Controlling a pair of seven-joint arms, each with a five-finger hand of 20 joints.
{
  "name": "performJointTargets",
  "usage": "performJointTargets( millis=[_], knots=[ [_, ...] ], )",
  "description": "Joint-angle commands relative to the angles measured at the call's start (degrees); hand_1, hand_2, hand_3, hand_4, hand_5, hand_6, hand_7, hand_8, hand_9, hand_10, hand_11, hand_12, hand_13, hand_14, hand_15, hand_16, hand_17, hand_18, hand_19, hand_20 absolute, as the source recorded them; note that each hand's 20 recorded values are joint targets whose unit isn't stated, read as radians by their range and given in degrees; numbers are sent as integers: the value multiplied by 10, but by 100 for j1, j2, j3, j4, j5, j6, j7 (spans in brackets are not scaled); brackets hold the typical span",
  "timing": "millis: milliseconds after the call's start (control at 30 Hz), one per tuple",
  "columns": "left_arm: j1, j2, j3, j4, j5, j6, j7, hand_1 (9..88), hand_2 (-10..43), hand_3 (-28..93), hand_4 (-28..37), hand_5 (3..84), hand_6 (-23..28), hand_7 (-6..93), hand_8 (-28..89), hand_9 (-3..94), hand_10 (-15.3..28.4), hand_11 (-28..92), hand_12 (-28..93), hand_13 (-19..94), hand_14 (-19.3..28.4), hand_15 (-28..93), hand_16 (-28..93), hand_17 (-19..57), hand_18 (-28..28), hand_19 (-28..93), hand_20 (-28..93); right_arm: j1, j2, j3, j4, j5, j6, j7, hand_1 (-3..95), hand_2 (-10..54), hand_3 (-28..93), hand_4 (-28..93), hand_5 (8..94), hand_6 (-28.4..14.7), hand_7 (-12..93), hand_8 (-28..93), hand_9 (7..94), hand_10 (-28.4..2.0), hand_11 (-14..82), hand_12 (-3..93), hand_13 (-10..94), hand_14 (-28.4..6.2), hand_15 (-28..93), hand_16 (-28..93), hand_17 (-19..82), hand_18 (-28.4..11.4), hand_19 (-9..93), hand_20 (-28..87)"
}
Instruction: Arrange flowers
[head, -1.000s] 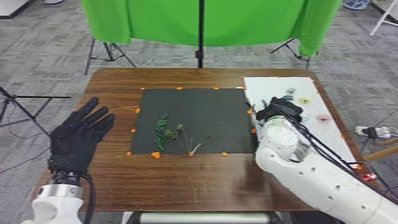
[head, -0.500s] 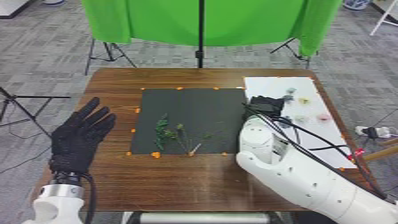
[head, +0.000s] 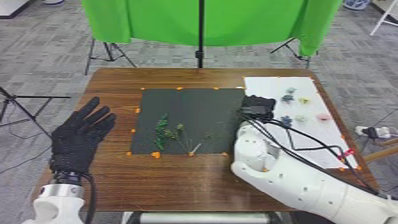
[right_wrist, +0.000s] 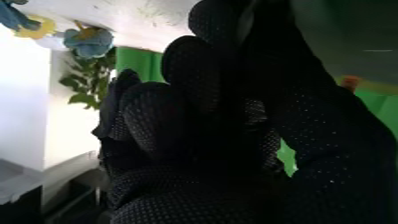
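In the head view my right hand (head: 258, 108) is over the seam between the dark mat (head: 191, 107) and the white sheet (head: 318, 145). My right hand (right_wrist: 209, 125) has curled fingers in the right wrist view, and I see no flower in them. A leafy green sprig (head: 162, 132) and thin stems (head: 181, 137) lie on the mat's near part. On the sheet are blue-grey flowers (head: 287, 98), a yellow one (head: 305, 100), a pale green one (head: 300, 118) and a pink one (head: 323, 117). My left hand (head: 78, 135) is open at the table's left edge.
Orange tape bits (head: 155, 155) mark the mat's border on the brown table (head: 195, 182). Dark cables run along my right arm over the sheet. A green cloth (head: 209, 25) and a black stand (head: 201, 52) are beyond the far edge.
My right hand has moved left from over the sheet to the mat's right edge, uncovering flowers on the sheet. My left hand has stayed in place.
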Motion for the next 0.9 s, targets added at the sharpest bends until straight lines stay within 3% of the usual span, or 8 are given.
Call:
performJointTargets(
  millis=[33,200,467,633,900],
  knots=[
    [94,15,19,-1,-54,54,52,241,68,808,-250,400,104,101,-90,339,196,250,91,235,254,468,-92,-106,232,507,122,62,462,-73,176,-277,567,156,582,-95,704,-283,929,-33,196,120,753,-167,503,378,650,-159,882,143,267,-271,932,326],
    [107,49,36,-3,-74,79,104,242,68,807,-251,399,104,102,-90,339,196,249,92,236,254,468,-91,-106,232,507,122,198,581,-124,111,-339,937,282,576,-95,721,-283,932,-41,194,128,755,-169,502,382,651,-159,884,145,269,-274,932,339],
    [179,159,92,-11,-144,113,316,241,69,807,-251,399,104,102,-91,340,195,248,92,237,254,468,-90,-106,233,509,122,309,679,-135,-246,-457,1321,314,572,-95,742,-283,935,-45,194,131,759,-171,498,385,654,-162,886,145,270,-275,932,348],
    [249,189,67,-35,-158,151,361,241,70,805,-251,398,104,102,-91,340,195,248,93,238,254,467,-90,-106,233,508,121,195,589,-4,-743,-665,1427,178,563,-95,762,-283,937,-48,198,129,763,-174,497,387,655,-165,888,146,270,-278,932,357],
    [184,180,79,-11,-134,115,318,241,71,804,-253,398,103,104,-92,342,196,248,93,240,255,467,-89,-106,234,510,121,-118,317,222,-1489,-906,1540,90,566,-95,766,-283,937,-52,201,130,766,-178,499,387,657,-170,891,147,268,-281,932,368]
  ],
)
